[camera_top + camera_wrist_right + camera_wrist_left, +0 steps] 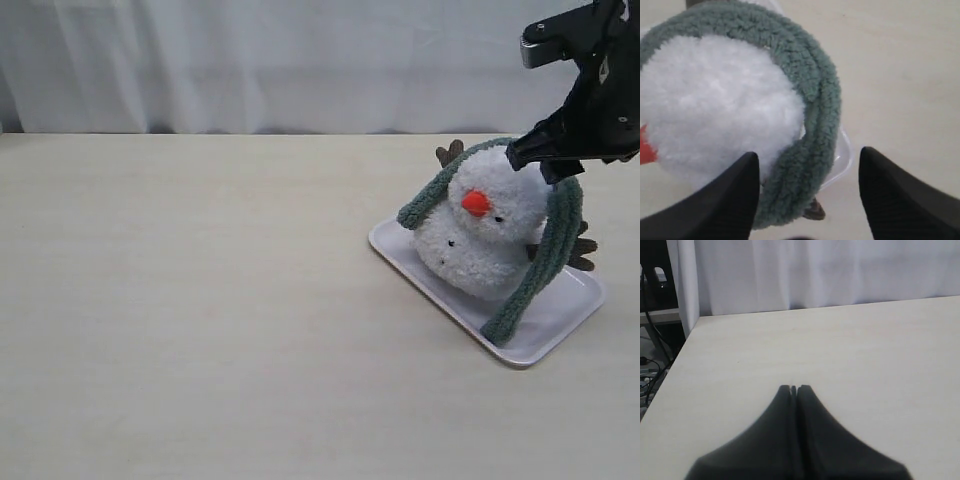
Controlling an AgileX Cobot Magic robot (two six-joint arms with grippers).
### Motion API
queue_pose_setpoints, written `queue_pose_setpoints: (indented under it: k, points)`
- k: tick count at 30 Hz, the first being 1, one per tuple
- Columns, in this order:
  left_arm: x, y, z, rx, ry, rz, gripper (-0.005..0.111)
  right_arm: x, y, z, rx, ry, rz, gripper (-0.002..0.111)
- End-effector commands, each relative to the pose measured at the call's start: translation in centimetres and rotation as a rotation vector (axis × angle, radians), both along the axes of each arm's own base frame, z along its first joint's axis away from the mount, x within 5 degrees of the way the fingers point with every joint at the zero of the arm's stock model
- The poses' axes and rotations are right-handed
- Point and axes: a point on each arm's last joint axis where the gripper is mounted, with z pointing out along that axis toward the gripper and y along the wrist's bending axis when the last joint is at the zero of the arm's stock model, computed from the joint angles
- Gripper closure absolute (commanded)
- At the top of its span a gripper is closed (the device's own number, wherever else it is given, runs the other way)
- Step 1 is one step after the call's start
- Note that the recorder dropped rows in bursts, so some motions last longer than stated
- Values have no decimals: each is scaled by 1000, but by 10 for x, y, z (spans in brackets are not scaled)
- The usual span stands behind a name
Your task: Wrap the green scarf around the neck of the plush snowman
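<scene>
Both green scarf (560,235) ends hang draped over plush snowman (480,235) on tray (560,335). Right gripper (809,152) spread open above loop, left gripper (794,388) clenched, empty. Draping step; next probably cross ends at neck.

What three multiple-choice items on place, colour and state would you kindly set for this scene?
1. Where does the plush snowman sit? A) in a basket B) on the white tray C) on a chair
2. What colour is its nose? A) orange-red B) blue C) black
3. How does the right gripper hold its jaws? A) shut B) hidden C) open
Answers: 1 B, the tray's rim shows around it; 2 A, an orange-red spot on the white face; 3 C, they stand apart with the green scarf between.
</scene>
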Motion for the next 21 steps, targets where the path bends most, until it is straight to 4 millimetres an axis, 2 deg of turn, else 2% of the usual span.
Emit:
queue_pose_setpoints:
  k: [1, 3, 6, 8, 11, 12, 17, 21]
  points:
    - [0, 0, 0, -1, -6, 0, 107, 4, -34, 1, 204, -22, -62, 65]
    - [0, 0, 0, -1, -6, 0, 107, 4, -49, 0, 271, -20, -75, 80]
    - [0, 0, 0, -1, -6, 0, 107, 5, -55, -5, 326, -37, -40, 99]
    - [0, 0, 0, -1, -6, 0, 107, 7, -56, -9, 357, -42, -32, 104]
    - [0, 0, 0, -1, -6, 0, 107, 15, -55, -21, 391, -22, -43, 103]
    - [0, 0, 0, -1, -6, 0, 107, 17, -55, -26, 398, -12, -48, 99]
    - [0, 0, 0, -1, -6, 0, 107, 23, -55, -43, 406, 33, -59, 68]
    - [0, 0, 0, -1, -6, 0, 107, 26, -55, -50, 407, 52, -63, 65]
